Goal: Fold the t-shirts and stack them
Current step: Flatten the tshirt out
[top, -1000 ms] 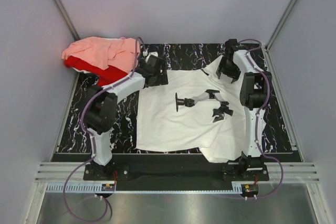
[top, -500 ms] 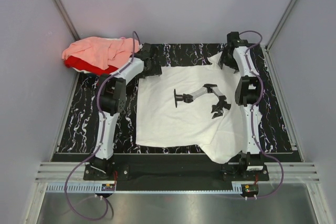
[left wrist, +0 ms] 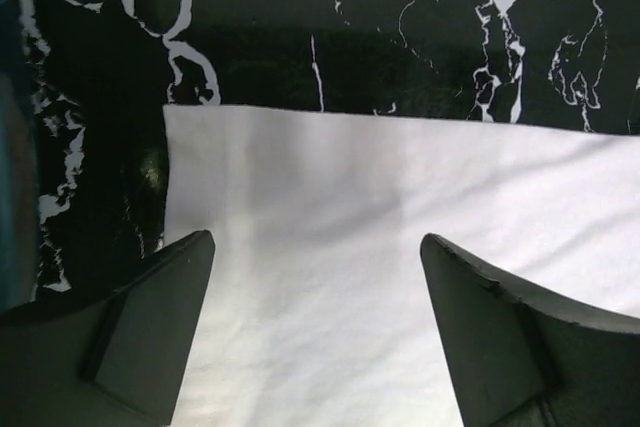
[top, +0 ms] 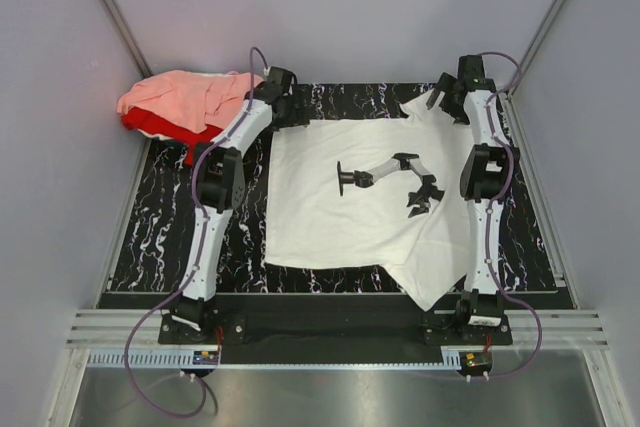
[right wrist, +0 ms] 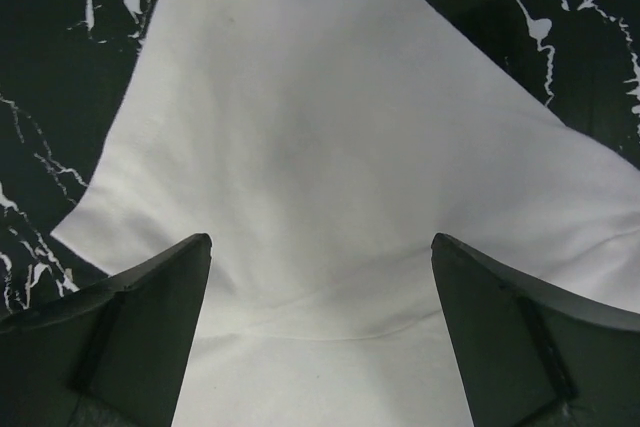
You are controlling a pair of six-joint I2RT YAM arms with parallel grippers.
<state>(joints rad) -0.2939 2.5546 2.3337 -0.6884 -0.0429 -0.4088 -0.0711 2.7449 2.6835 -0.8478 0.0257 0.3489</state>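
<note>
The white t-shirt (top: 330,212) lies spread on the black marble table (top: 170,217), its black graphic print (top: 385,175) facing up. My left gripper (top: 290,115) is open over the shirt's far left corner (left wrist: 300,207), fingers (left wrist: 150,317) either side of the cloth. My right gripper (top: 442,99) is open over the far right sleeve (right wrist: 300,117), with white cloth between its fingers (right wrist: 520,327). Neither holds anything. The salmon-pink t-shirt (top: 185,95) lies crumpled on the red one (top: 160,127) at the back left.
Grey walls enclose the table on three sides. The pile of pink and red shirts sits close to the left arm's forearm (top: 240,132). The white shirt's near right corner (top: 430,292) reaches the table's front edge. Bare marble shows left of the shirt.
Both arms have stretched toward the back of the table. The white shirt has shifted back with them and its far edge lies straighter and flatter.
</note>
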